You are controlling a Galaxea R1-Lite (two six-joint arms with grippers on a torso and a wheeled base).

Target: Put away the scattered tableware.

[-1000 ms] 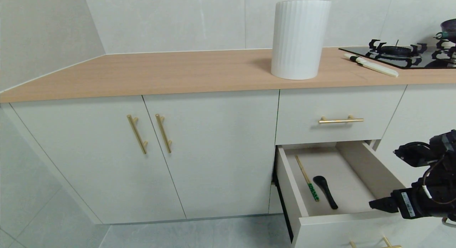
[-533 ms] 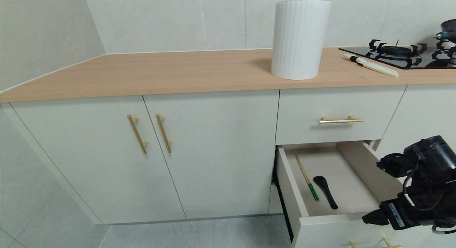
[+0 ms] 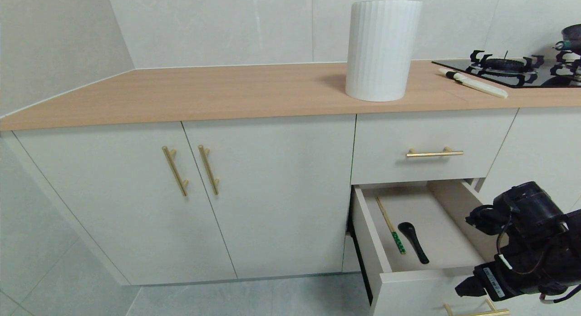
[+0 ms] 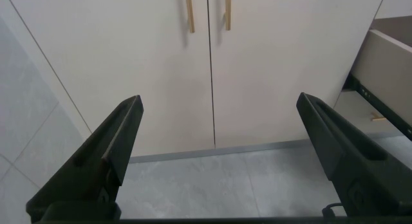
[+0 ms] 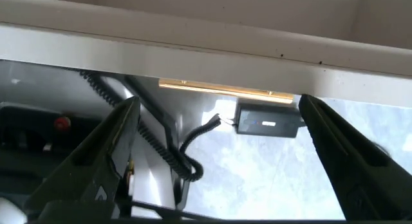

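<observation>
Your right gripper (image 5: 215,143) hangs open and empty near the gold handle (image 5: 222,89); chopsticks (image 3: 391,229) and spoon (image 3: 414,243) lie inside the open drawer (image 3: 422,277). Push off-centre and the drawer may jam or rattle them.

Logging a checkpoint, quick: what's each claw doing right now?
Left claw: open, empty.
Right claw: open, empty, by the drawer handle.

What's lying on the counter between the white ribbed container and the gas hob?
A pale knife lies flat on the countertop between the white container and the gas hob, near the hob's front edge. The head view shows it.
</observation>
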